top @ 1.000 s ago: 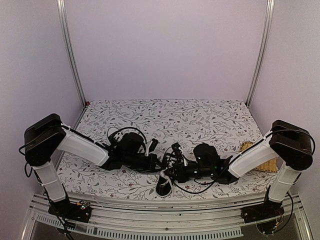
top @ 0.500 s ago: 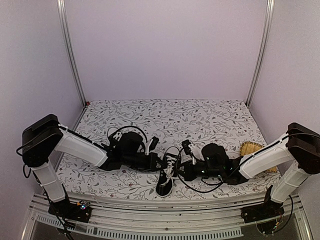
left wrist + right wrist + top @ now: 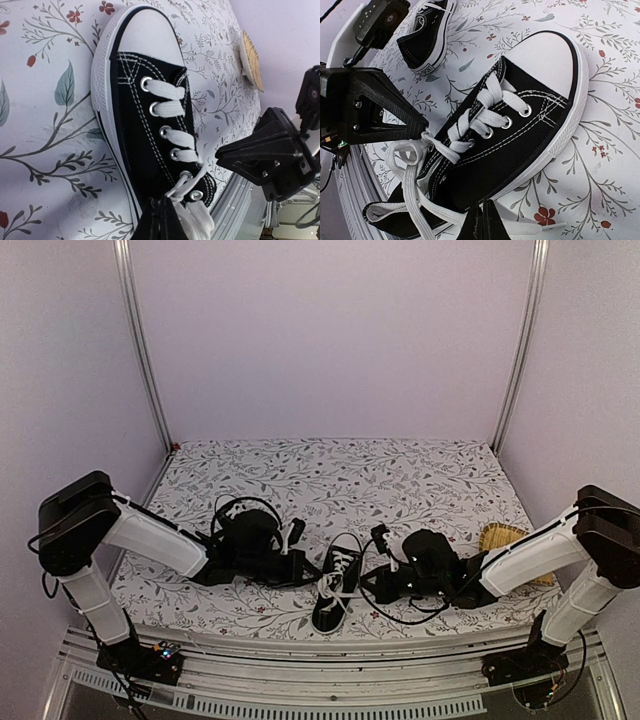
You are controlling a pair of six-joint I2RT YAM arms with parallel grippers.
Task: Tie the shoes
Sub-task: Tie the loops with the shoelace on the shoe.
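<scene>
One shoe (image 3: pixel 335 590) lies at 6 o'clock on the table (image 3: pixel 420 480). The left gripper (image 3: pixel 160 217) at its 9 o'clock pinches a lace and the right gripper (image 3: pixel 482 220) at 3 is empty, fingers pressed together. The laces look loosely crossed, with no bow yet. The other shoe (image 3: pixel 422 37) likely still needs tying.

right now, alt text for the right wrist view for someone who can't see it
A black sneaker with white laces lies on a floral cloth, toe pointing upper right. At the bottom edge the right gripper holds nothing in its shut fingers; the left gripper reaches in from the left, with the second shoe upper left.
</scene>
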